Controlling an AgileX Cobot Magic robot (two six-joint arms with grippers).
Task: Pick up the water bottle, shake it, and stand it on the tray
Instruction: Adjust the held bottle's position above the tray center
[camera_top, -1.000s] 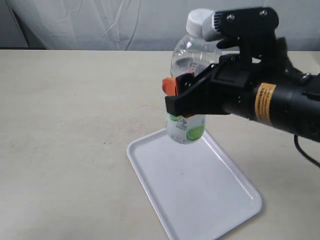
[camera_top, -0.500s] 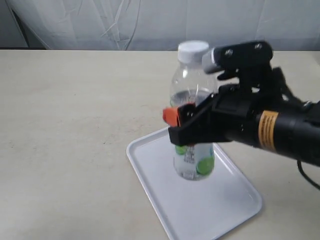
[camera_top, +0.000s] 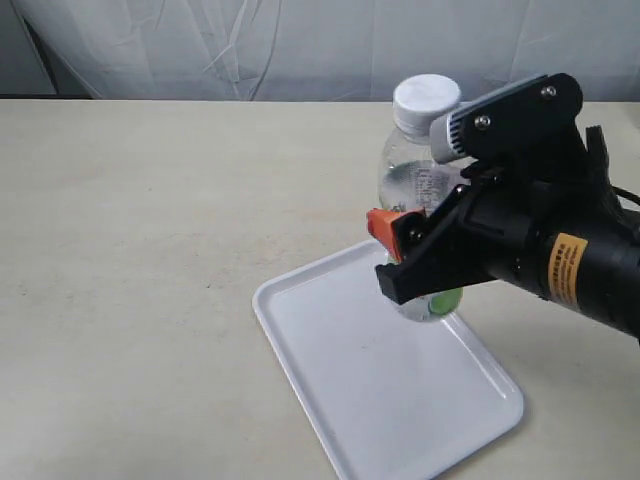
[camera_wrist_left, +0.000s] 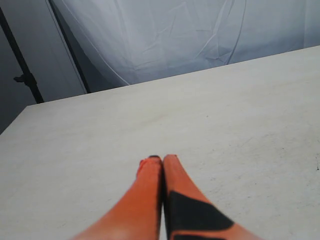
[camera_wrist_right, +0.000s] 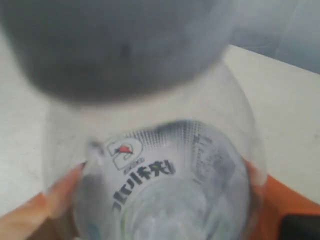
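Observation:
My right gripper (camera_top: 415, 240) is shut on the water bottle (camera_top: 418, 185), a clear bottle with a white cap (camera_top: 427, 98), held upright and leaning a little. The bottle's base hangs over the far right part of the white tray (camera_top: 350, 370); whether it touches the tray I cannot tell. Seen from the right wrist, the bottle (camera_wrist_right: 165, 170) fills the picture between the orange fingers (camera_wrist_right: 55, 200), with its blurred cap close to the lens. My left gripper (camera_wrist_left: 162, 159) is shut, orange fingers pressed together with nothing between them, over bare tabletop.
The beige table (camera_top: 130, 230) stretches left and behind the tray. A pale curtain (camera_top: 200, 45) hangs along the far edge. A dark stand (camera_wrist_left: 25, 75) shows in the left wrist view beside the curtain.
The right gripper has carried the bottle to the right. It dropped from high over the tray half a second ago and has come up somewhat since.

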